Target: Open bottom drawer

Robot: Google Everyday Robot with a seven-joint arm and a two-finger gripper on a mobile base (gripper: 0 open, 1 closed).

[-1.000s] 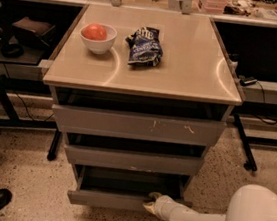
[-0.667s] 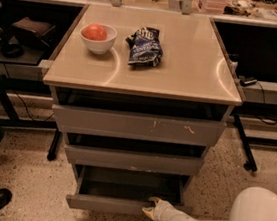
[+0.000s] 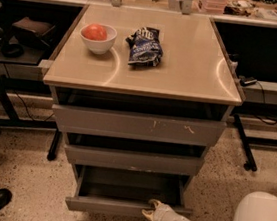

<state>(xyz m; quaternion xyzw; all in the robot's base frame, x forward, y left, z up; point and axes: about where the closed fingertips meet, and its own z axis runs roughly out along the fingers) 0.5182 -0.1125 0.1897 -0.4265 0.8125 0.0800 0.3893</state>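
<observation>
Holding the bottom drawer (image 3: 111, 207), partly out
The gripper (image 3: 150, 208) seems clamped over its front edge, right of middle, near the floor.

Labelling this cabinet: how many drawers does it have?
3: the top drawer, the middle drawer below it, and the bottom drawer, partly open, with the end effector at its front edge. None seem hidden.

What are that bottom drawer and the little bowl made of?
The bottom drawer: probably painted metal, matte grey front. The bowl: seemingly glazed ceramic, white with sheen. The end effector, at the drawer's front edge, looks like smooth pale plastic.
</observation>
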